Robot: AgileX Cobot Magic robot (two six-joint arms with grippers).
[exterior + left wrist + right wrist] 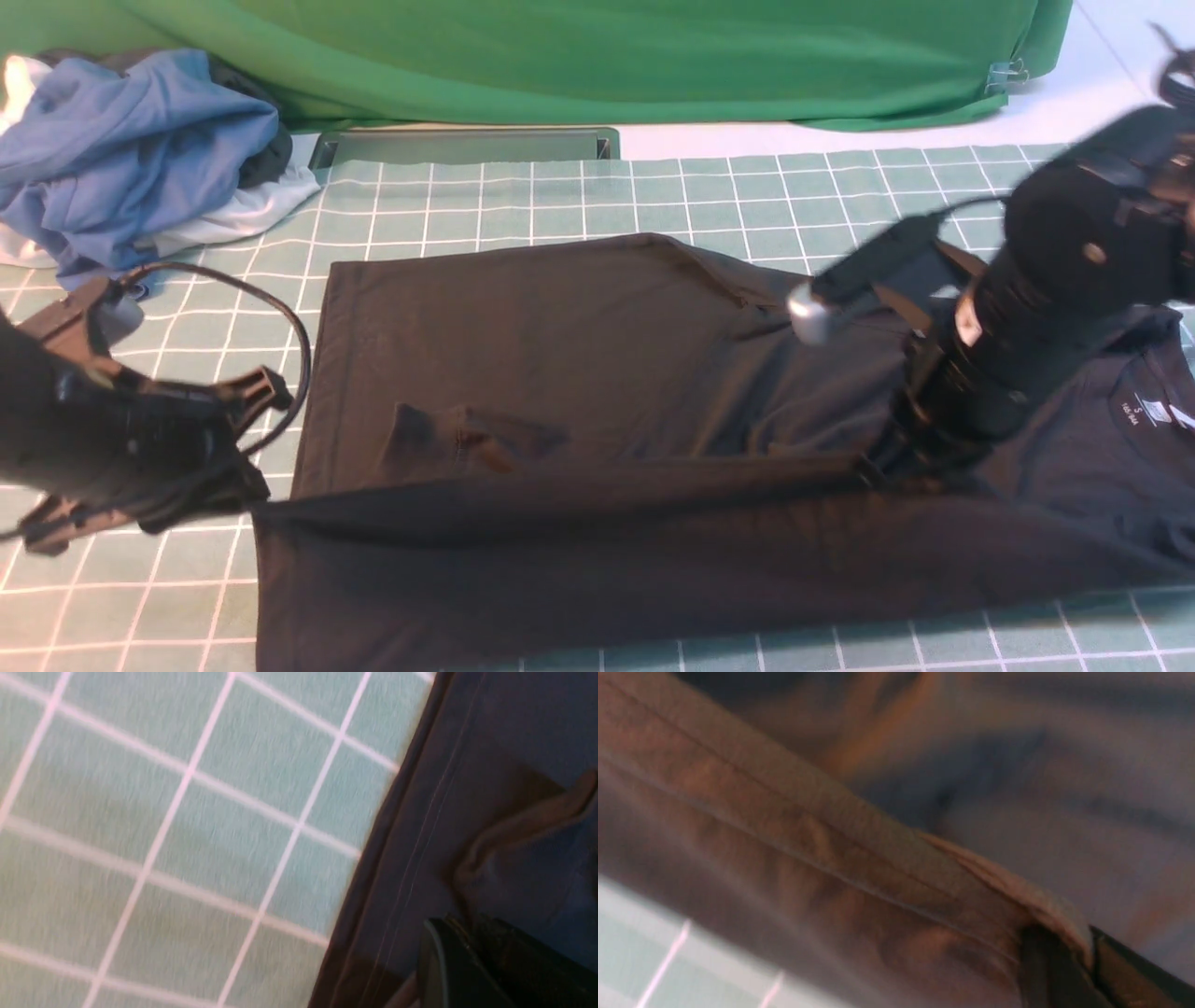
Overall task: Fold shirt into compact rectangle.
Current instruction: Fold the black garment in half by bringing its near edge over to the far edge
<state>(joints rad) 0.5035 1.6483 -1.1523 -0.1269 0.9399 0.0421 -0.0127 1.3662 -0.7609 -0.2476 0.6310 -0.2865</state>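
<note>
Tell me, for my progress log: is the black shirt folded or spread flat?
Mid-fold: black shirt lies spread, one long edge pinched taut between left pincer and right pincer.

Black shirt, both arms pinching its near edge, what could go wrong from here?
The right arm pinches only a thin bit of hem in its jaws, so the shirt may slip out mid-fold. The bunched crease near the left arm could get trapped under the fold, leaving a lump.
</note>
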